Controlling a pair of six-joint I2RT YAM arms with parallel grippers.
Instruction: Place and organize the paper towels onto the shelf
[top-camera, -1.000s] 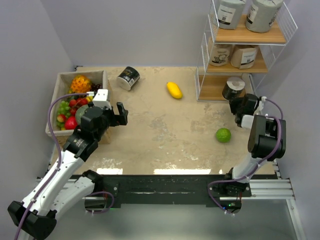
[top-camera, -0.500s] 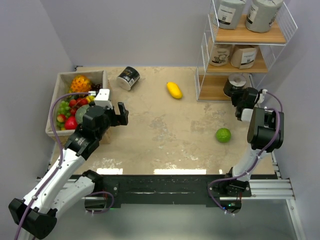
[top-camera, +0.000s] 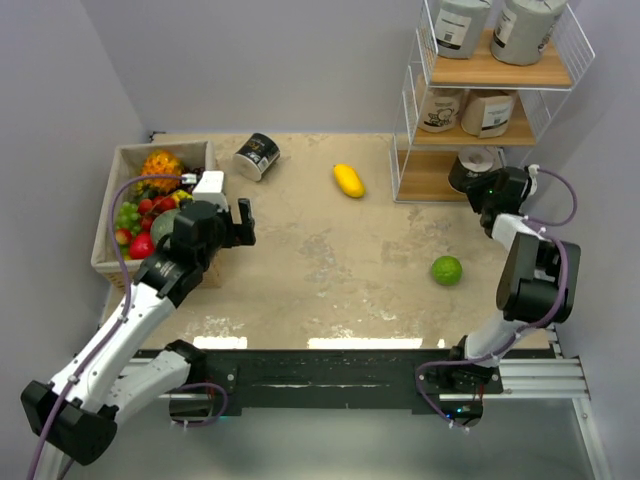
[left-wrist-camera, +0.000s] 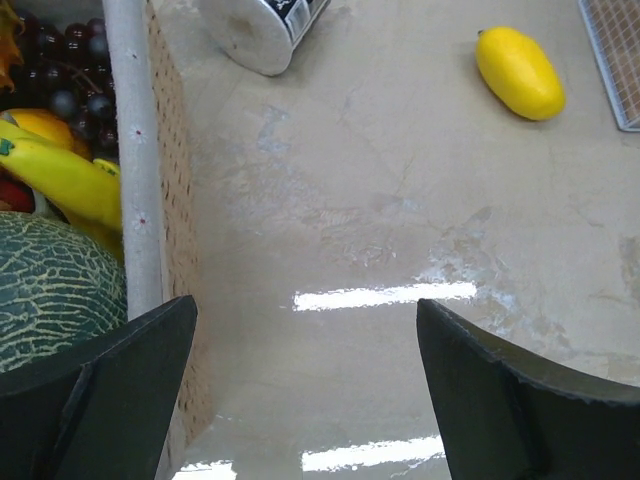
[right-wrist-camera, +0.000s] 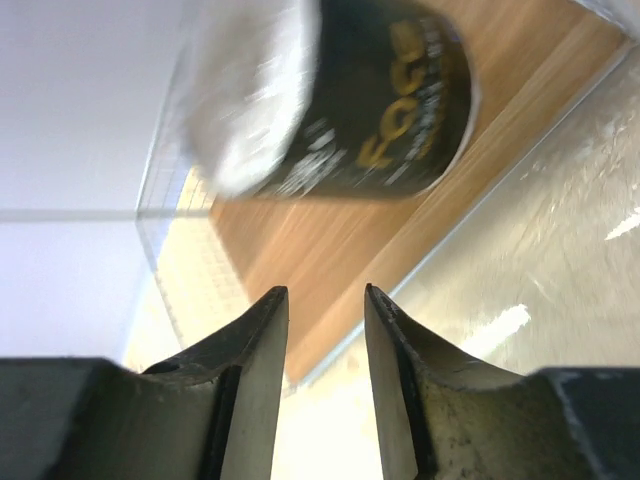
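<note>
The shelf (top-camera: 408, 120) stands at the back right, with two grey paper towels (top-camera: 463, 25) on the top board and two tan ones (top-camera: 443, 108) on the middle. A black roll (top-camera: 468, 172) sits on the bottom board (right-wrist-camera: 330, 260). My right gripper (top-camera: 483, 186) hovers just in front of that black roll (right-wrist-camera: 370, 110); in the right wrist view the right gripper (right-wrist-camera: 325, 300) has its jaws slightly open and holds nothing. Another black roll (top-camera: 257, 156) lies on its side on the table at the back left. My left gripper (top-camera: 243, 225) hangs wide open over the table, short of this roll (left-wrist-camera: 262, 30).
A low box of fruit (top-camera: 112, 205) sits at the left, and its wall (left-wrist-camera: 135, 180) is close beside the left fingers. A yellow fruit (top-camera: 348, 180) lies mid-table and a green fruit (top-camera: 447, 270) lies near the right arm.
The right gripper rose a little from the black roll on the bottom board and parted its jaws slightly more. The left gripper edged slightly toward the back of the table.
</note>
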